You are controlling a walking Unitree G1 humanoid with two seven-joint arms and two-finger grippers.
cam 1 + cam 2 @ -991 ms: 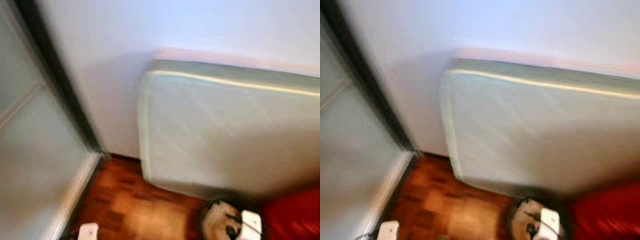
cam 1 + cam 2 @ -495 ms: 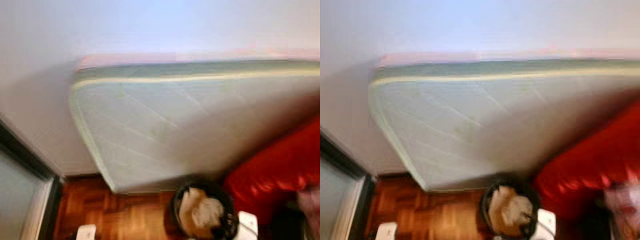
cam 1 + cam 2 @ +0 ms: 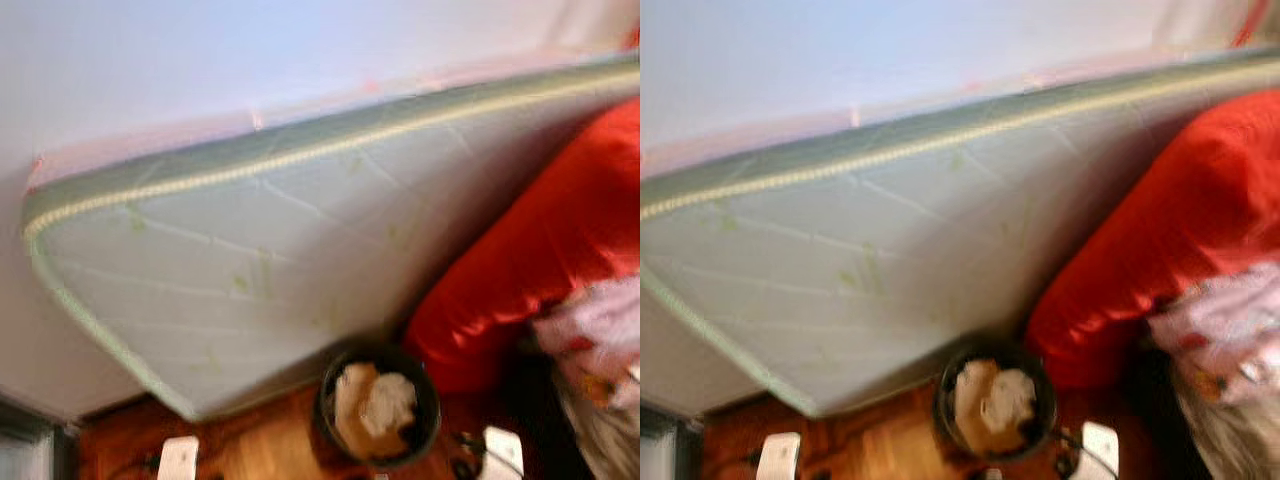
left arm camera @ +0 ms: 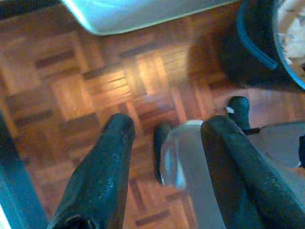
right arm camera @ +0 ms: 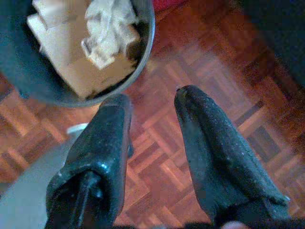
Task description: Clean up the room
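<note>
Down at the robot's feet, parquet floor [image 4: 71,90]. The left gripper [image 4: 167,129] hangs over the wood, fingers spread wide, holding nothing. The right gripper [image 5: 152,102] hangs likewise, fingers parted and empty, just beside the bin's rim. At six o'clock in the head view sits the dark round bin [image 3: 378,405], stuffed with cardboard and crumpled paper [image 5: 107,24]. Off toward three o'clock, a red cushion [image 3: 540,240], with patterned pink fabric [image 3: 595,330] below it. Behind, from nine to one o'clock, a pale quilted mattress [image 3: 250,270] leans on the white wall [image 3: 200,60].
</note>
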